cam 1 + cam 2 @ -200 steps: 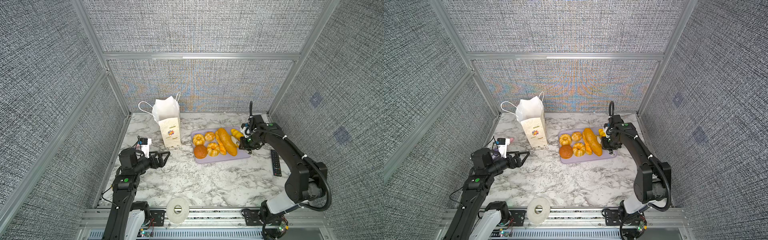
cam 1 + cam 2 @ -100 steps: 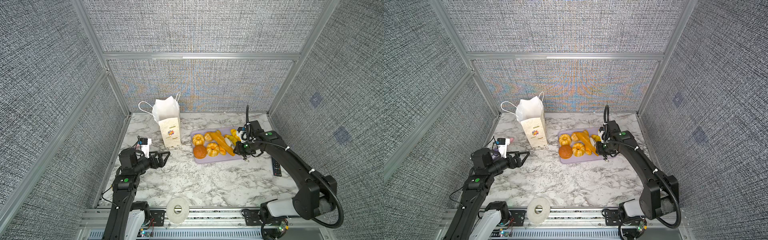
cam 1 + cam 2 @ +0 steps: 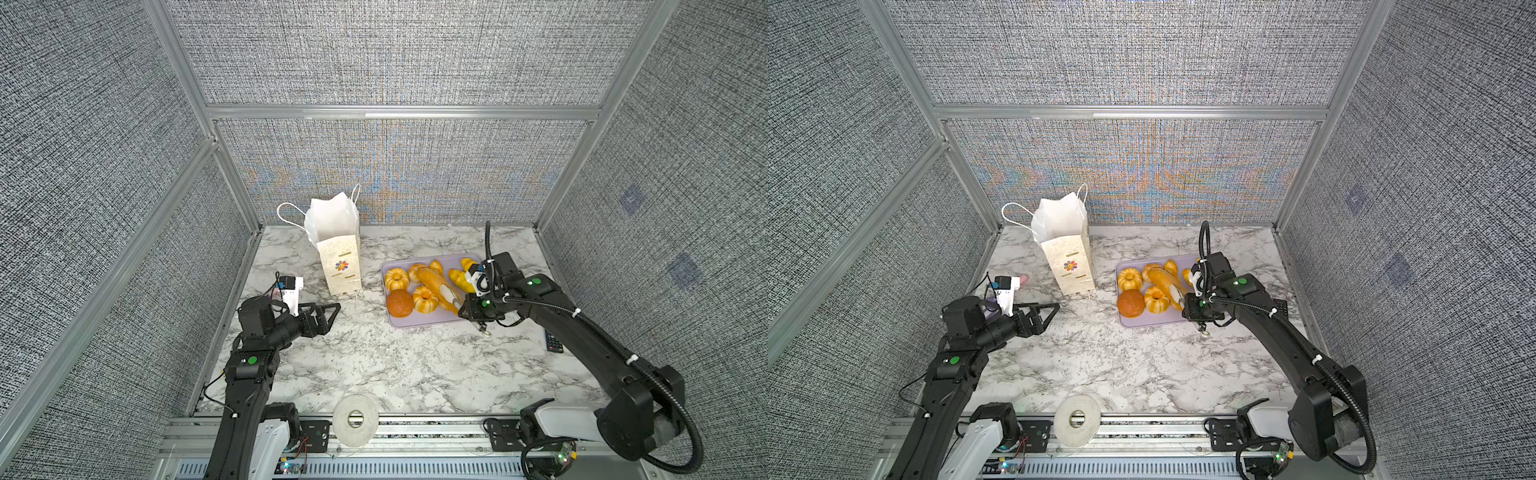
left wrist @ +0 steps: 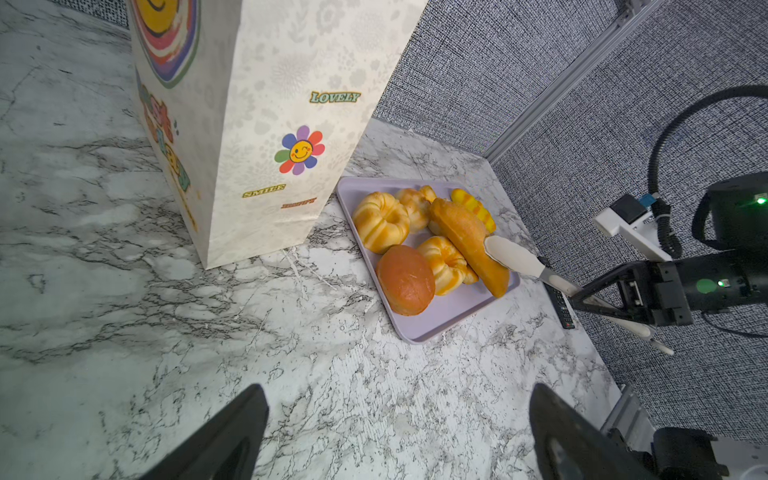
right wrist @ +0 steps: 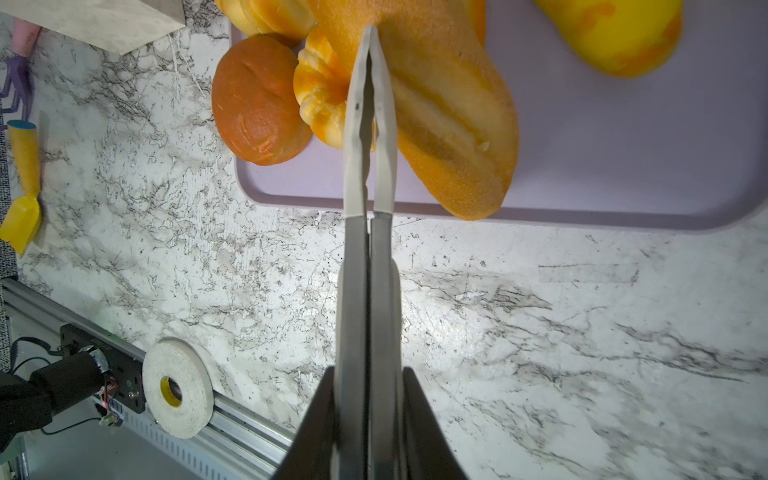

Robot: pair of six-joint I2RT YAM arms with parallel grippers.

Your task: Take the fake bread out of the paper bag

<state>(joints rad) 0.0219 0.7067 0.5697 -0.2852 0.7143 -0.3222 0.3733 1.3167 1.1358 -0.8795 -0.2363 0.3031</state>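
Paper bag stood upright on my table, back left, mouth open. It was cream, with white cord handles and a small flower print on the narrow side facing me. Fake bread sat piled on the lavender tray just right of the bag, not touching it. Two fluted ring buns lay side by side, with the round brown bun at the tray's front-left corner. The long loaf lay diagonally over the rest, its end at the front rim. Striped yellow rolls were behind it.
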